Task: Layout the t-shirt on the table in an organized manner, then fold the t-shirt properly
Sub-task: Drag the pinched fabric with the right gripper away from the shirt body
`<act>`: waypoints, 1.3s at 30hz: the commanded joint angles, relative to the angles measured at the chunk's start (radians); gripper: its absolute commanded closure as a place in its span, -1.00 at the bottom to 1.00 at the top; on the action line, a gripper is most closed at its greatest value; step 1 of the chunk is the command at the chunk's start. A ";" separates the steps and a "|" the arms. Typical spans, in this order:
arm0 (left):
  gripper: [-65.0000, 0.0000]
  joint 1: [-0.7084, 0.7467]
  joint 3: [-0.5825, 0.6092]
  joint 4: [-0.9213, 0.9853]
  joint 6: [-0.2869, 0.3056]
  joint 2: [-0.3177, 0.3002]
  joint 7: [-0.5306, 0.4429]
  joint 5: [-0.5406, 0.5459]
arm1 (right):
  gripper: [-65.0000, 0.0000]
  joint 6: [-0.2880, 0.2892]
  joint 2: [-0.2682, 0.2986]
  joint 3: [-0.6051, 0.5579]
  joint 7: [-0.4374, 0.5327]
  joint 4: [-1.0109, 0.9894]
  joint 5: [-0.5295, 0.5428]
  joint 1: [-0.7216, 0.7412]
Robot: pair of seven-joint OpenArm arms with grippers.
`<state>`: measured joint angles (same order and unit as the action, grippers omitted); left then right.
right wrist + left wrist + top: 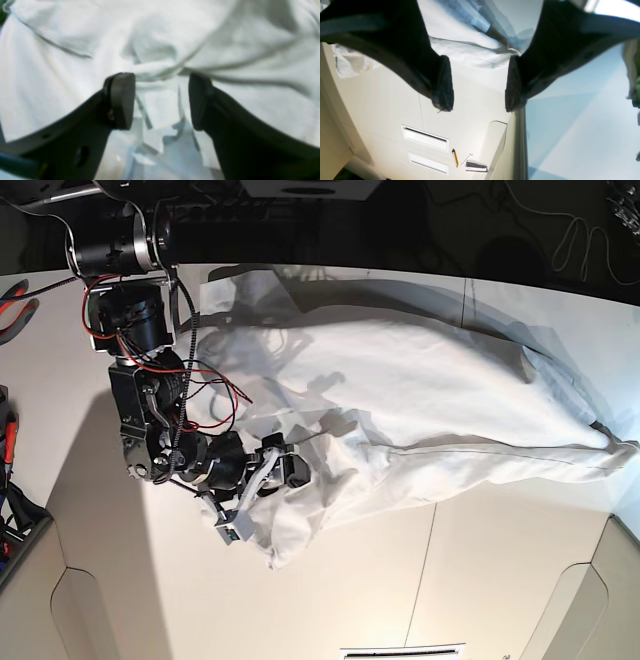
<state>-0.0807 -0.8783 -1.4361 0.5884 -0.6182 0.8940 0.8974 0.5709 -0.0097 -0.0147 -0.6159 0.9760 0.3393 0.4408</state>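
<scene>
- The table (500,570) is carrying the t-shirt (420,410), which is lying crumpled and stretched lengthwise across its far half.
- The right gripper (161,100) is hovering over the t-shirt's wrinkled end, jaws spread, gripping nothing.
- The left gripper (480,85) is hanging high up, away from the t-shirt, jaws spread wide and empty.
- A yellow pencil (455,158) is lying well apart from the t-shirt.

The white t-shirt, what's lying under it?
Under the t-shirt only the off-white table shows, around its edges. The right gripper hangs over the cloth near one end, jaws apart. Anything beneath the shirt's middle is covered and cannot be seen.
</scene>
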 commanded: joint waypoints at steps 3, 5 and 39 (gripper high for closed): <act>-0.12 -0.014 -0.006 -0.016 0.007 -0.030 -0.021 0.020 | 0.00 0.000 -0.016 -0.001 0.041 0.015 0.015 0.027; -0.12 -0.013 -0.006 -0.016 0.007 -0.030 -0.021 0.020 | 0.28 -0.003 -0.018 -0.001 0.041 0.015 0.010 0.027; -0.12 -0.013 -0.006 -0.016 0.007 -0.030 -0.022 0.019 | 1.00 -0.018 -0.024 -0.001 0.114 0.032 -0.129 0.011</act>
<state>-0.0807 -0.8783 -1.4361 0.5888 -0.6178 0.8940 0.8951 0.5499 -0.0307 -0.0154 -0.5270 0.9878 0.1936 0.4244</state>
